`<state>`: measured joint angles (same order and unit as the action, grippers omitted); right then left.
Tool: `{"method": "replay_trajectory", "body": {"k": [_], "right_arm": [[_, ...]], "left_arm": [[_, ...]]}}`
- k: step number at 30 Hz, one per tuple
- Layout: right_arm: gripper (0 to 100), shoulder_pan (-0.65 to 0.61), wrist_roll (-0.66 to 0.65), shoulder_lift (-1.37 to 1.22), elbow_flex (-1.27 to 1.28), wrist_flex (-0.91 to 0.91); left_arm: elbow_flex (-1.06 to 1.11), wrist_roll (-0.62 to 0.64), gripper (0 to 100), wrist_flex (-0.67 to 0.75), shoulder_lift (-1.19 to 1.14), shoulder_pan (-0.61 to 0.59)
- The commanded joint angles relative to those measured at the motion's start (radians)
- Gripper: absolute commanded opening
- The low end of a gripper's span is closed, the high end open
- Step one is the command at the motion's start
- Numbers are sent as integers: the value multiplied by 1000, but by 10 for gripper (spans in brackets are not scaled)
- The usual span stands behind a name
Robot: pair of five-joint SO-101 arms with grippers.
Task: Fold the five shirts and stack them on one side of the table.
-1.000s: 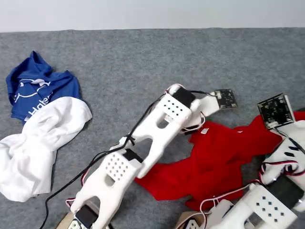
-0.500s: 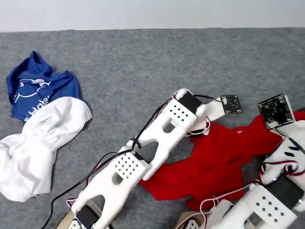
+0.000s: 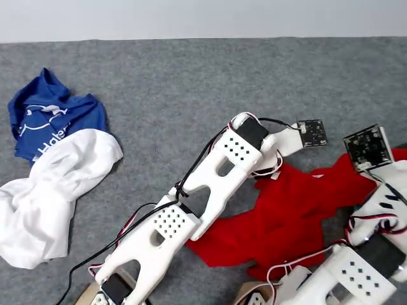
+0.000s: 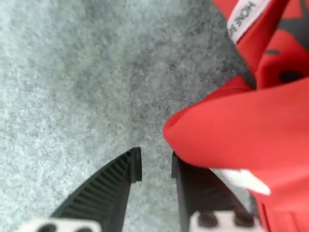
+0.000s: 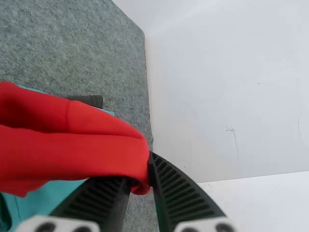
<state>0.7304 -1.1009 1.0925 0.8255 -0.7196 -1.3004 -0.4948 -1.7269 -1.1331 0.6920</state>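
Jaws pinch the crumpled red fabric shirt (image 3: 286, 210) on the right gripper (image 5: 140, 176), stand slightly apart on the left gripper (image 4: 155, 162); nothing looks folded yet.

At the table's (image 3: 191, 82) left, the front shirt (image 3: 51, 197) lies partly on the rear shirt (image 3: 54, 121) — well apart, at the right, a third shirt (image 3: 292, 210) lies between the left arm (image 3: 210, 184) and right arm (image 3: 356, 273).

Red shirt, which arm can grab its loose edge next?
Probably left: the left gripper stands open right beside the red shirt's edge, while the right gripper is busy, shut on it.
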Motion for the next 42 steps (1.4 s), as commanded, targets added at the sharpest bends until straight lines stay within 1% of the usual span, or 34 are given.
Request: {"method": "replay_trajectory", "body": {"k": [1, 6, 17, 20, 27, 30, 39, 42], "right_arm": [[10, 5, -8, 24, -8, 22], [10, 5, -8, 24, -9, 22], [10, 7, -9, 24, -9, 22], [10, 7, -9, 24, -9, 22], [10, 5, -8, 24, -5, 22], [10, 5, -8, 22, -5, 22], [10, 5, -8, 22, -5, 22], [10, 5, -8, 22, -5, 22]], "left_arm": [[-39, -2, 134, -28, 18, 3], [-39, 2, 193, -28, 21, -25], [-35, 2, 199, -29, 55, -35], [27, -2, 199, -29, 118, -34], [274, -6, 199, -26, 272, -29], [305, -6, 199, -23, 275, -26], [303, -2, 199, 110, 203, -12], [303, 0, 199, 124, 196, -11]]}}
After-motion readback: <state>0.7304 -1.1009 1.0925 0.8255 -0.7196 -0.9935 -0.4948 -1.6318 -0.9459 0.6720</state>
